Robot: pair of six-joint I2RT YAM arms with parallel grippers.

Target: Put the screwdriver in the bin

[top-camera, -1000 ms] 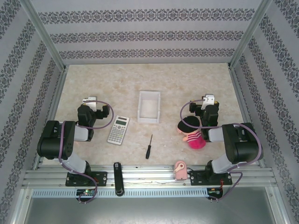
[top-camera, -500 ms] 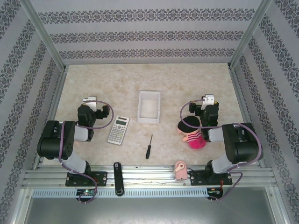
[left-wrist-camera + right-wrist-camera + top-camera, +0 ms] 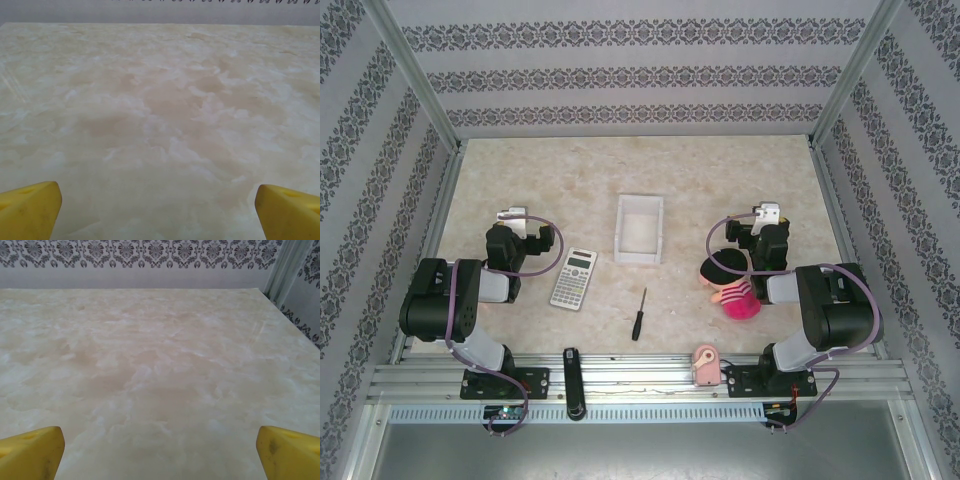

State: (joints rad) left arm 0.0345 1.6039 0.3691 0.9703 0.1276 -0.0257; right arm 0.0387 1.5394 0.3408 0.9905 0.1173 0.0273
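The slim black-handled screwdriver (image 3: 638,315) lies on the marbled table near the front middle, shaft pointing away from the arms. Behind it stands the white bin (image 3: 639,229), with nothing in it. My left gripper (image 3: 510,216) rests folded back at the left, beside the calculator and well away from the screwdriver. In the left wrist view its yellow fingertips (image 3: 30,210) stand wide apart over bare table. My right gripper (image 3: 764,214) sits at the right behind the doll. Its yellow fingertips (image 3: 287,452) are likewise spread, nothing between them.
A grey calculator (image 3: 573,278) lies left of the screwdriver. A doll with black hair and a pink striped dress (image 3: 732,283) lies by the right arm. A thick black bar (image 3: 572,380) and a pink tape dispenser (image 3: 704,364) sit on the front rail. Patterned walls enclose the table.
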